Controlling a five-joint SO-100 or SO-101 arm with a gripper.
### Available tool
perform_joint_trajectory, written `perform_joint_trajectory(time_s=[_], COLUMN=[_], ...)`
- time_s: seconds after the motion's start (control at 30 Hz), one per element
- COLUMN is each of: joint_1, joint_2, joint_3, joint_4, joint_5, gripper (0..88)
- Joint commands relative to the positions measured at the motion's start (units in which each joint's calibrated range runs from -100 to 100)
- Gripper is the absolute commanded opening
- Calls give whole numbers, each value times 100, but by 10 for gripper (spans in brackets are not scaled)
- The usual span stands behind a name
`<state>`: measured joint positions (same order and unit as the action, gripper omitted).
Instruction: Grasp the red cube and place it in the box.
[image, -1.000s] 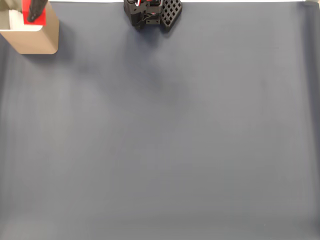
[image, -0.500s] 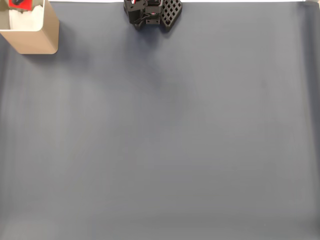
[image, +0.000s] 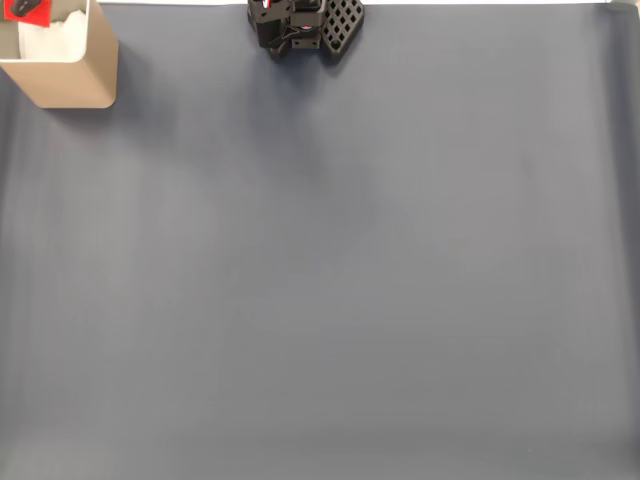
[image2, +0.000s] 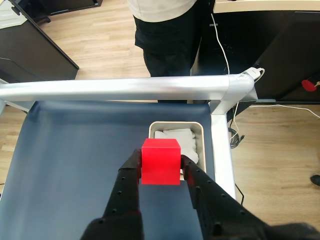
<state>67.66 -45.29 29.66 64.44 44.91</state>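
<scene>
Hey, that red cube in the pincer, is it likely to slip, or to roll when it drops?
The red cube looks rigid, keeping its shape between the pincer fingers. Its smooth faces might let it slip. Flat sides make rolling unlikely, and the white padding in the box should soften its landing.

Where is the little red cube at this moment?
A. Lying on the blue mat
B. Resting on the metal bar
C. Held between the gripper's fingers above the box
C: in the wrist view the red cube sits clamped in the gripper, over the box.
</scene>
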Motion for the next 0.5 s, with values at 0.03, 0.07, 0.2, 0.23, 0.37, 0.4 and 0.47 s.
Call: perform_joint_trajectory(time_s=[0.03,0.07,0.2,0.23,0.37,0.4,0.47], joint_1=[53,74,159,180,237,244,259], joint_2=[14,14,31,31,-3,-29,-90], joint_3=[-92,-46,146,191,429,511,666], joint_4=[-198,-239,-419,-460,-583,-641,-731], joint_5=[-44,-39,-29,-29,-20,-15,-10], gripper=[0,0,0,0,0,0,0])
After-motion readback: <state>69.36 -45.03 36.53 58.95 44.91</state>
